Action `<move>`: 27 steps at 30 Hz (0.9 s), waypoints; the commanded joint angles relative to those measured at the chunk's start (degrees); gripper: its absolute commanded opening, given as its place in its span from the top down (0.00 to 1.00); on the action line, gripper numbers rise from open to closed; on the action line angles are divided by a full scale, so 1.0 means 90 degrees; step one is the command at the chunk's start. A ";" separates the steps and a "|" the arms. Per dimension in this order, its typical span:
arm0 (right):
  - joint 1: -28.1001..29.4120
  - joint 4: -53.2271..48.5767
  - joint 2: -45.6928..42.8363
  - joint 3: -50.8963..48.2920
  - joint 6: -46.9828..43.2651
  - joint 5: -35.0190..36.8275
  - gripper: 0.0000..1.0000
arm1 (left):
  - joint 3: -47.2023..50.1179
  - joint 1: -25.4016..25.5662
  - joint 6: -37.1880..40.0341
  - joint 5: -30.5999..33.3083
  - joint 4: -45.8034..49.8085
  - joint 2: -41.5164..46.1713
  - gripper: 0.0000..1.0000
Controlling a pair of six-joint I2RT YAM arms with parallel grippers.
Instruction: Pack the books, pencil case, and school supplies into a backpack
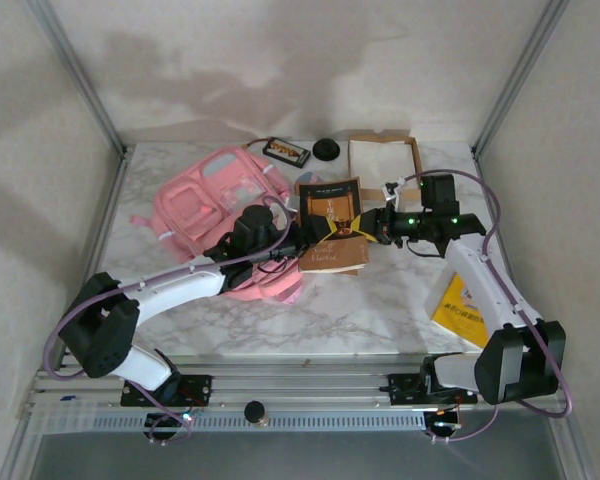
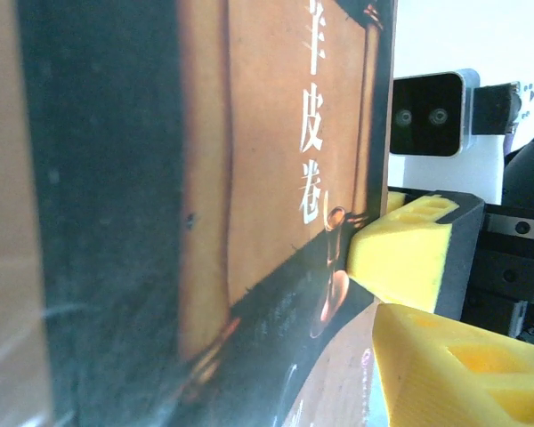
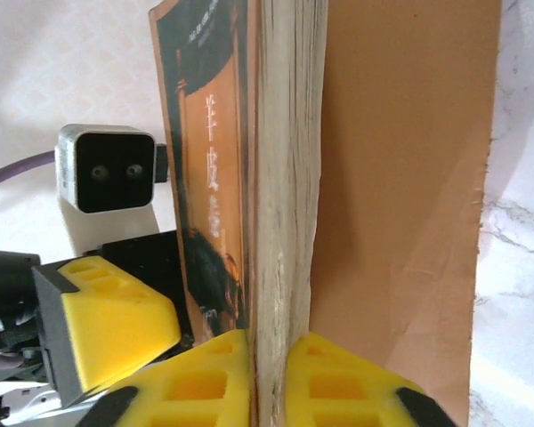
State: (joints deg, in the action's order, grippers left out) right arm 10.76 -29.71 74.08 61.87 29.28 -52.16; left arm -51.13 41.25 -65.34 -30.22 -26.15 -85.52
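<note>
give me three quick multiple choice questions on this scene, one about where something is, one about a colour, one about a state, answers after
1. Where is the yellow book?
A. inside the backpack
B. flat on the table beside the right arm
C. in the cardboard tray

2. What colour is most of the backpack?
A. pink
B. green
C. black

3. What state is the right tool in?
A. open above the table
B. shut on the brown book
C. shut on a backpack strap

Answers:
1 B: the yellow book lies on the table close to the right arm.
2 A: the backpack is pink with paler panels.
3 B: the right tool has a yellow pad on each side of the brown book, pressed against its edge.
</note>
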 commanded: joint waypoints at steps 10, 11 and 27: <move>-0.0093 0.0817 -0.0025 0.0011 0.0123 -0.0103 1.00 | -0.0608 0.0139 -0.0150 -0.0084 -0.0503 0.0027 0.99; -0.0088 0.0858 0.0004 -0.0003 0.0126 -0.0134 1.00 | -0.0696 0.0164 -0.0068 -0.0113 -0.0409 -0.0004 0.93; -0.0456 -0.0393 0.0281 0.0773 -0.0927 -0.0394 1.00 | -0.0583 0.0113 0.0634 -0.0646 0.0358 0.0311 0.34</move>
State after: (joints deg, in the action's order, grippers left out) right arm 6.87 -30.96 76.01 66.30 24.60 -53.06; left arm -56.45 41.89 -60.95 -32.49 -19.84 -84.82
